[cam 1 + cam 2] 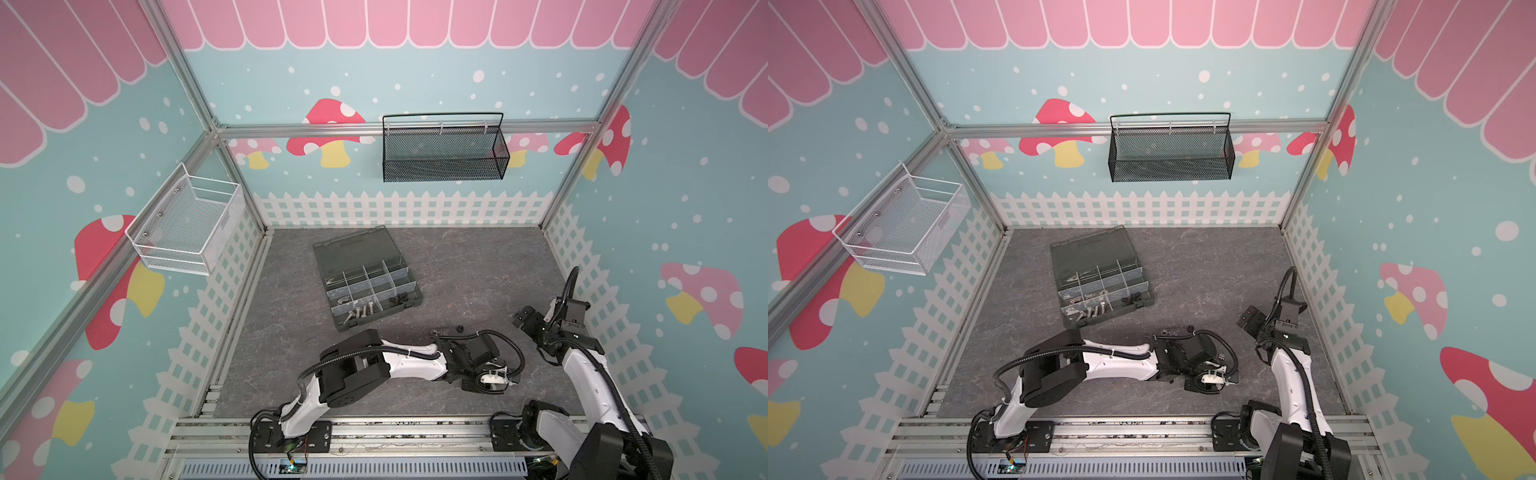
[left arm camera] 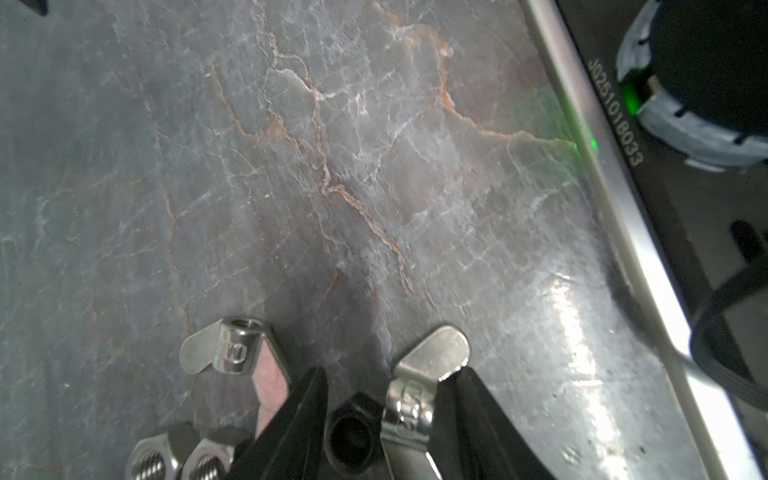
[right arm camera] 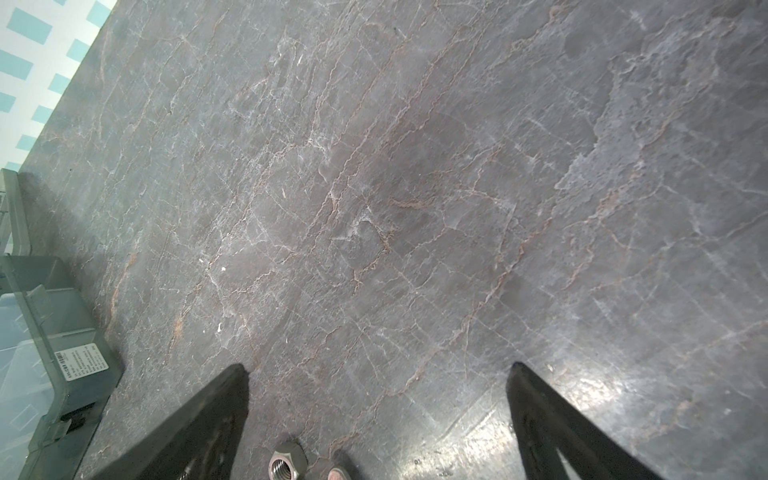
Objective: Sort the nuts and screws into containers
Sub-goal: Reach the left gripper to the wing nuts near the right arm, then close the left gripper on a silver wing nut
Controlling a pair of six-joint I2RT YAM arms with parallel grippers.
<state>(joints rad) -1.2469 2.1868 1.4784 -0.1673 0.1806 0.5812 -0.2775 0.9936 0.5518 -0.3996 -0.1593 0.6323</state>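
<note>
You are at the picking-up step. Your left claw [image 2: 382, 415] is down at the grey stone-look table [image 2: 332, 166], near the front, right of the middle. Its jaws stand partway apart. A small black six-sided nut [image 2: 353, 432] and a shiny silver wing nut [image 2: 415, 386] fill the gap side by side. I cannot tell if they are pinched.

Next, try to take only one piece. Lift it, then carry it far and left to the smoky dark-grey plastic box with little compartments [image 1: 380, 317], where shiny silver bolts [image 1: 361, 311] lie in the near left one.

Your right claw [image 3: 376, 374] is wide open and holds nothing.

The dark plate beside the silver metal rail [image 2: 623, 232] reads something like "JG251018033". The white barcode sticker [image 3: 81, 359] on the box is too small to read.
</note>
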